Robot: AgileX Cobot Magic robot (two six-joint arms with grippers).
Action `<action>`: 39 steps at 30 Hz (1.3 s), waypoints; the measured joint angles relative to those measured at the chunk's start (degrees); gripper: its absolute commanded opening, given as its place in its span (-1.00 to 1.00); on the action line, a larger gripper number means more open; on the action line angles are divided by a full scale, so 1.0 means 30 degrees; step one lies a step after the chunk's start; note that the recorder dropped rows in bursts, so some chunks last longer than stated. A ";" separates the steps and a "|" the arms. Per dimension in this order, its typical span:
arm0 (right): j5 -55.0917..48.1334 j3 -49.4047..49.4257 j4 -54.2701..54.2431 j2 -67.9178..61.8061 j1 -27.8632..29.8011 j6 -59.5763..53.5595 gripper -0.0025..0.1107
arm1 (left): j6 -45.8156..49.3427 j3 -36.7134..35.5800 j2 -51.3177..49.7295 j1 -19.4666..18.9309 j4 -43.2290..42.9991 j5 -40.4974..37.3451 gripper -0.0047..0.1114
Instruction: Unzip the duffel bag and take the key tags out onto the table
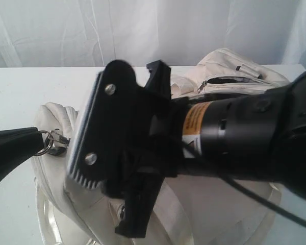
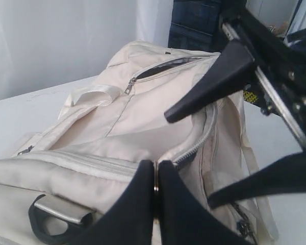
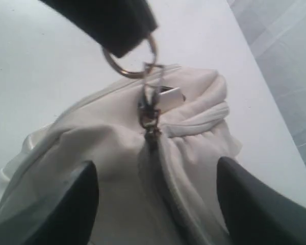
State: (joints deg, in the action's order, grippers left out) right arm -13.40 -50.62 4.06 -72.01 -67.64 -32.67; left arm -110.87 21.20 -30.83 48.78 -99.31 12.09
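Note:
The cream duffel bag (image 1: 229, 76) lies on the white table (image 1: 20, 92). My left gripper (image 2: 155, 168) is shut on the metal ring (image 3: 130, 64) of the main zipper's pull, at the bag's end. The ring links down to the zipper slider (image 3: 150, 122). My right gripper (image 3: 155, 163) hangs open over the bag (image 3: 92, 143), its fingers either side of the zipper line with nothing between them. In the exterior view the right gripper (image 1: 132, 143) blocks most of the bag. The key tags are hidden.
A side pocket zipper (image 2: 163, 66) on the bag stands slightly open, showing dark lining. White curtains hang behind the table (image 2: 20, 117). A dark buckle (image 2: 56, 217) sits on the bag's near end. Bare tabletop lies to the left of the bag.

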 measured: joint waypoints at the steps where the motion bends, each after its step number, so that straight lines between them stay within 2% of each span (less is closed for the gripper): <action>1: 0.0000 0.0000 0.0000 -0.0290 -0.0112 -0.0002 0.13 | 0.0000 0.0000 0.0000 0.0000 0.0000 0.0000 -0.92; 3: 0.0000 0.0000 -0.0038 -0.0802 -0.0241 -0.0024 -0.03 | 0.0000 0.0000 0.0000 0.0000 0.0000 0.0000 -0.92; 9: 0.0000 0.0000 0.0211 -0.1156 -0.0286 -0.0024 -0.93 | 0.0336 0.0000 0.0000 0.0000 0.0000 -0.0603 -0.92; 18: -0.0589 0.0000 0.0759 -0.0279 -0.0286 -0.0024 -0.96 | 0.0458 -0.0692 0.0000 0.0000 0.0000 -0.2551 -0.92; 23: -0.1463 0.0000 0.0801 0.0593 -0.0316 -0.0024 -0.96 | 0.0503 -0.1496 0.0000 0.0189 0.0510 -0.4898 -0.92; 28: -0.2752 0.0000 0.0747 0.1522 -0.0316 -0.0024 -0.96 | 0.0503 -0.1541 0.0000 0.0348 0.0784 -0.6071 -0.92; 36: -0.5380 0.0000 -0.0952 0.3715 -0.0316 -0.0024 -0.96 | 0.0503 -0.1586 -0.0078 0.0395 0.1468 -1.0232 -0.92; 39: -0.5772 0.0075 -0.1355 0.4185 -0.0316 -0.0024 -0.96 | 0.0503 -0.1659 -0.0277 0.0395 0.1987 -1.1072 -0.92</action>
State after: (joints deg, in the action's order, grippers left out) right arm -30.72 -50.39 0.00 -59.46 -68.59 -32.74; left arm -109.36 16.22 -31.66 49.97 -93.35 -21.12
